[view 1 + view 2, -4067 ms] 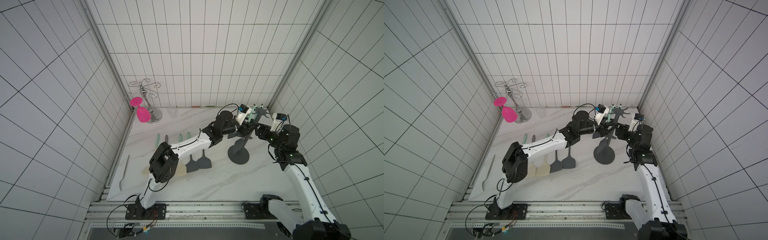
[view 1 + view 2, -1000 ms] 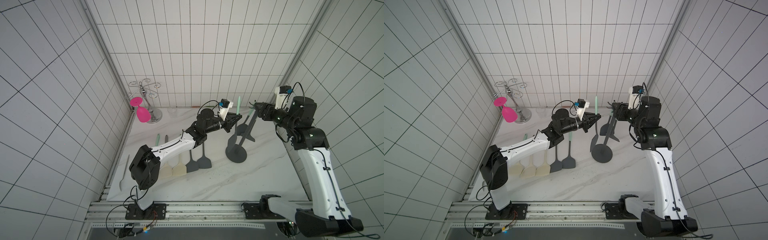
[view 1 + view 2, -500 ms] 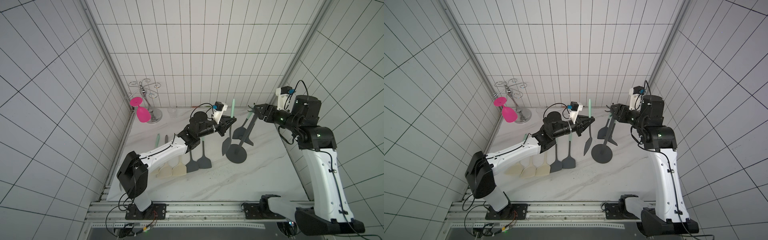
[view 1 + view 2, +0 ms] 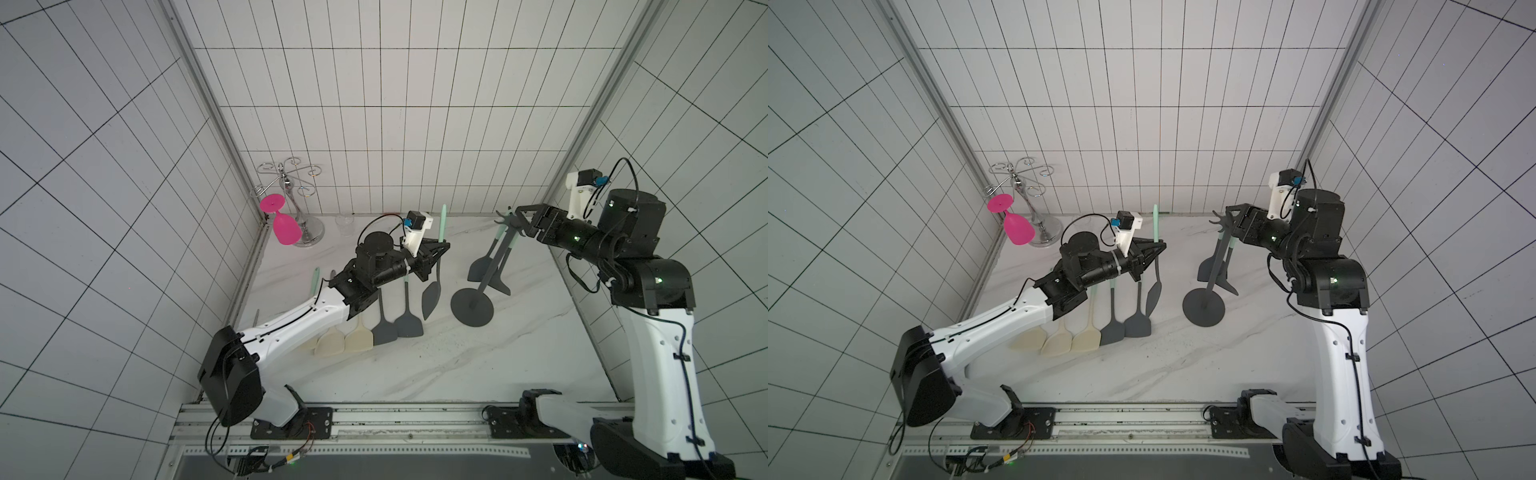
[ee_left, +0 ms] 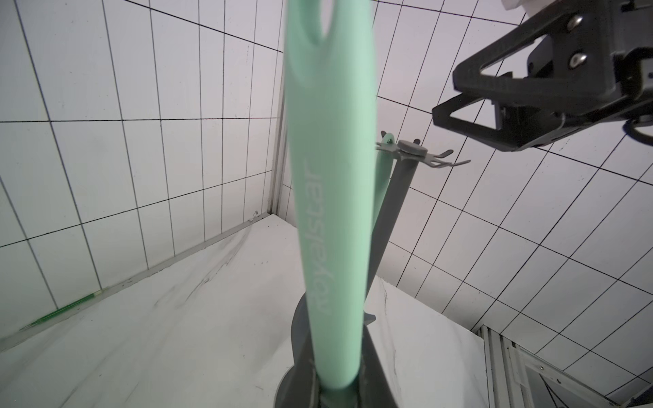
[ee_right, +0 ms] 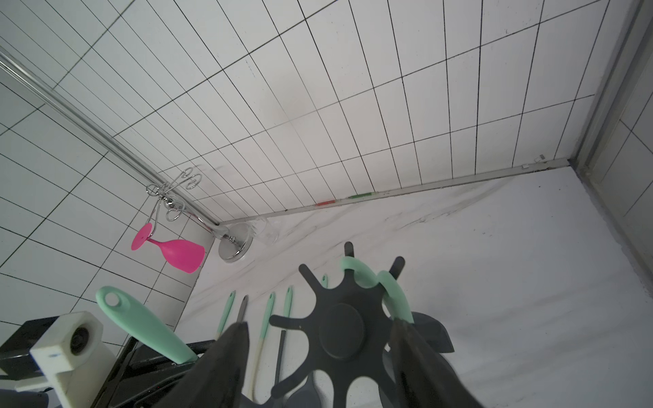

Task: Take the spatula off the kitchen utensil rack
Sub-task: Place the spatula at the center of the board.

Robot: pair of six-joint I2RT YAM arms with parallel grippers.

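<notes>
The spatula [image 4: 430,296], with a mint handle and a dark grey blade, hangs upright in the air left of the kitchen utensil rack [image 4: 471,309], clear of its hooks. My left gripper [image 4: 439,250] is shut on its handle [image 5: 328,212], as both top views show [image 4: 1156,251]. The dark grey rack [image 4: 1203,309] stands on its round base. My right gripper [image 4: 518,219] is open just above the rack's star top [image 6: 341,332], with nothing between its fingers. Two more mint-handled utensils [image 6: 392,293] hang from its hooks.
A chrome glass holder [image 4: 291,195] with a pink glass [image 4: 285,227] stands in the back left corner, a clear glass [image 4: 344,224] beside it. Several spatulas [image 4: 376,328] lie in a row under my left arm. Tiled walls close three sides.
My left gripper has carried the spatula left and away from the rack. My right gripper has opened a little and moved up above the rack's top.
</notes>
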